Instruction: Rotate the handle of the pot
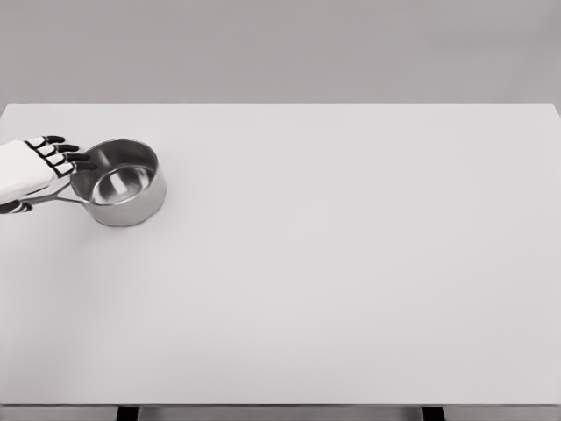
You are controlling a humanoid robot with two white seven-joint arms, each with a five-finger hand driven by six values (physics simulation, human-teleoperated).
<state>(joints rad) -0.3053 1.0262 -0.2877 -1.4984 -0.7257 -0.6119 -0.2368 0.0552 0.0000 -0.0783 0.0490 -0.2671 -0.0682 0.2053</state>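
My left robot hand [35, 168] rests open over the handle [54, 201] of a rigid, slick steel pot [120, 182], gripping nothing, and I judge the handle the best hold.

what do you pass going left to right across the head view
left hand → pot handle (partly under the hand) → pot → a long bare stretch of the white table out to its right edge
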